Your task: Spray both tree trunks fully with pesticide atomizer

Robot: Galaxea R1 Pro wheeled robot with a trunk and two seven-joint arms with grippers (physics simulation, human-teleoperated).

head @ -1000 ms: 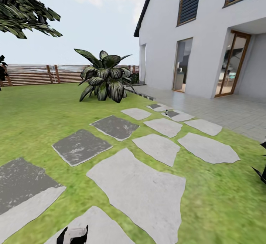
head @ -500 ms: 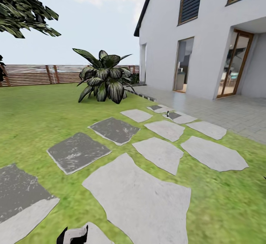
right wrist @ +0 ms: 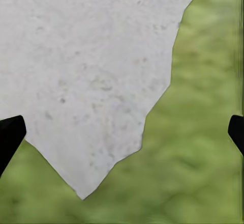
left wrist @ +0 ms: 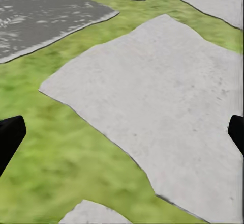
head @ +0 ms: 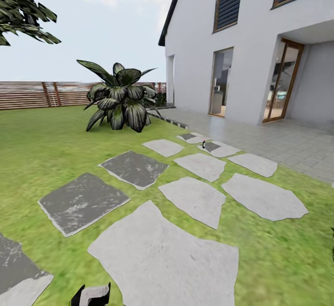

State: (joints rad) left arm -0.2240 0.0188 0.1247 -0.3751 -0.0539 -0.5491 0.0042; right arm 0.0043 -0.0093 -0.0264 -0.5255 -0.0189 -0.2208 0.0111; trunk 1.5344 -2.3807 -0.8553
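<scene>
Far ahead in the head view, the pesticide atomizer (head: 203, 144) is a tiny dark upright thing among the stepping stones near the house paving. Green leaves of one tree (head: 21, 11) hang in at the top left; the tree trunks are out of view. My left gripper (left wrist: 122, 137) is open over a pale stone and grass, its black fingertips (left wrist: 9, 137) at the picture's sides. My right gripper (right wrist: 122, 137) is also open, above a stone's edge and grass. A white-and-black part of my left arm (head: 91, 295) shows at the bottom of the head view.
Grey and pale stepping stones (head: 162, 255) cross the lawn (head: 41, 153) toward the paving (head: 278, 141) beside the white house (head: 260, 65). A low plant with broad striped leaves (head: 118, 104) stands mid-lawn. A slatted wooden fence (head: 37, 94) closes the far side.
The whole head view has shifted: plant, house and stones have slid left and the near stones lie lower and closer, so the camera moved. Nothing was gripped or released.
</scene>
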